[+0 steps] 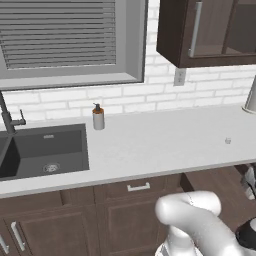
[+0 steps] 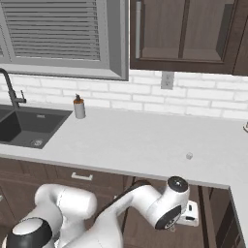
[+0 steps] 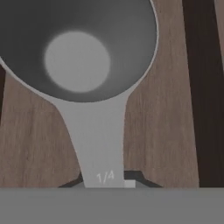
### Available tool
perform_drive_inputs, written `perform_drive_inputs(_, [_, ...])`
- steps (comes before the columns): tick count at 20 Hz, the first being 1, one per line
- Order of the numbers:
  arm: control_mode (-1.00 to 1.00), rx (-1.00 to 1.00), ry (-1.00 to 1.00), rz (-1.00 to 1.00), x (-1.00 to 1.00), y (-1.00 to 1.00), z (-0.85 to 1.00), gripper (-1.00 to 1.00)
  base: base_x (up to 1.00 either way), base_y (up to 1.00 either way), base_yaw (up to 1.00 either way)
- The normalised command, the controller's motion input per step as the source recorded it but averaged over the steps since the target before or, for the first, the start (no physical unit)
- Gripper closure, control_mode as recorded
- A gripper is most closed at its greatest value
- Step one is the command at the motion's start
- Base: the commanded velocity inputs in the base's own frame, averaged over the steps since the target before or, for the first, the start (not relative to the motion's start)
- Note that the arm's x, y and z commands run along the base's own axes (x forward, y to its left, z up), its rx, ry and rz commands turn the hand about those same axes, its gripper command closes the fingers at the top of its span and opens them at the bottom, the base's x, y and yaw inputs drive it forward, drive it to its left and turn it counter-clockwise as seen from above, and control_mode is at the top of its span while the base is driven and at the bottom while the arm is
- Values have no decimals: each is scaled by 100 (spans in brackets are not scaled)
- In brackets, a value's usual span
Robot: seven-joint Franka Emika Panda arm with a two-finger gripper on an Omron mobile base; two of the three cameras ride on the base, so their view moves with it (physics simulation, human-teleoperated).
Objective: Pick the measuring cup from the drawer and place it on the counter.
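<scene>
Writing on the handle of the measuring cup (image 3: pixel 83 57) reads "1/4", pale on grey, close to the handle's near end. In the hand view the cup's round bowl lies ahead of the gripper (image 3: pixel 109 181) over the brown wooden floor of the drawer (image 3: pixel 166 122), and its handle runs straight back to the dark finger tips (image 3: pixel 133 177), which sit against either side of it; whether they actually clamp it, I cannot tell. From the right base view the arm reaches down below the edge of the counter (image 2: pixel 140 140) into the open drawer. On the counter a soap bottle (image 1: pixel 98 117) stands beside the sink (image 1: pixel 47 150), and a tiny grey speck (image 1: pixel 228 141) lies well to the right.
</scene>
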Motion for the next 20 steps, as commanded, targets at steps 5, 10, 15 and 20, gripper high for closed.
perform_drive_inputs(5, [-100, 0, 1, -3, -44, 2, 100, 100, 0, 0, 0])
perform_drive_inputs(10, [-100, 0, -2, 0, -6, 22, 100, 100, 0, 0, 0])
perform_drive_inputs(15, [-100, 0, -5, 0, 20, 46, 94, 100, 0, 0, 0])
perform_drive_inputs(20, [-100, 0, -5, 9, 69, 49, 62, 100, 0, 0, 0])
